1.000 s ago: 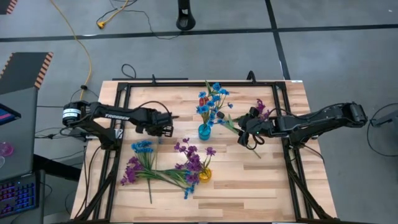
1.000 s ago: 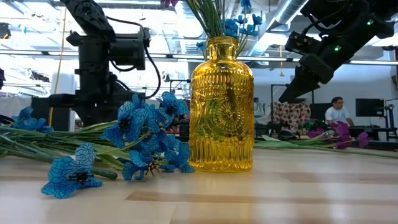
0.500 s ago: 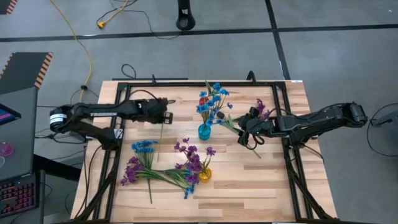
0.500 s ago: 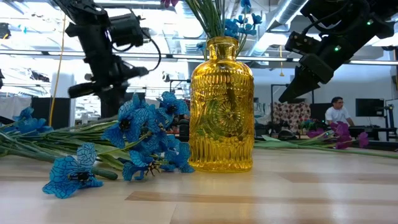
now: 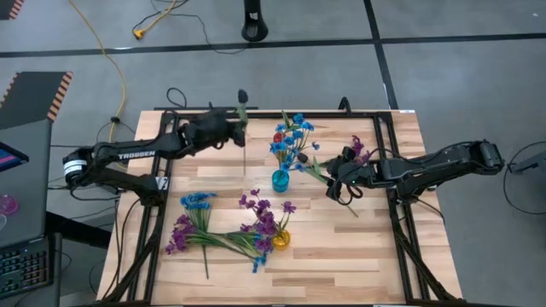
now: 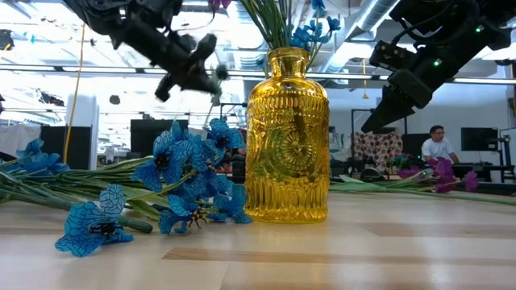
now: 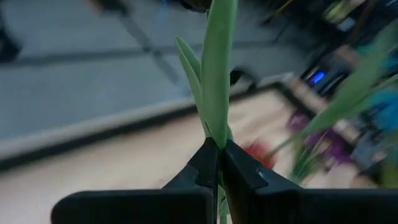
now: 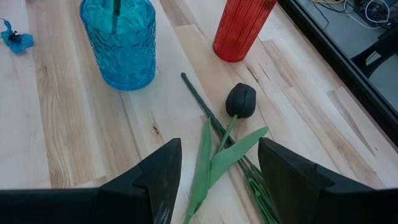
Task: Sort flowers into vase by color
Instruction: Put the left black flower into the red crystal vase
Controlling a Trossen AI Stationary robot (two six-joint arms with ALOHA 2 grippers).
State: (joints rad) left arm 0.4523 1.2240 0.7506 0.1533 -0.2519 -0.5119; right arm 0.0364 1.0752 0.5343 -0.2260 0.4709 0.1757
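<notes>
My left gripper (image 5: 240,128) is up over the far middle of the table, shut on a dark-budded flower (image 5: 242,95), which the low view also shows (image 6: 219,72). My right gripper (image 5: 341,186) hangs open above a black tulip (image 8: 240,99) lying flat on the wood right of the blue vase (image 5: 280,180). Its fingers stand either side of the tulip's leaves without touching. The blue vase holds blue sprigs, and a red vase (image 8: 239,25) stands behind it. A yellow vase (image 6: 286,137) near the front edge holds stems. Blue and purple sprigs (image 5: 213,230) lie at near left. My left gripper pinches the flower's green stem (image 7: 215,134) between its two fingers, where the leaves spring from it. The fingers come level from the table's left and lie across the stem. The flower is lifted clear, with its bud above the fingers and its lower stem (image 5: 245,162) hanging below.
A black metal frame (image 5: 171,115) runs around the tabletop. More purple blooms (image 5: 358,149) lie by the right arm. Bare wood is open at near right (image 5: 341,256). A person (image 6: 436,145) sits far off in the room behind.
My left gripper has risen from low over the table's left middle and swung toward the far edge and the vases, turning as it went. The dark-budded flower has come up with it, lifted clear of the table. The right arm has kept still.
</notes>
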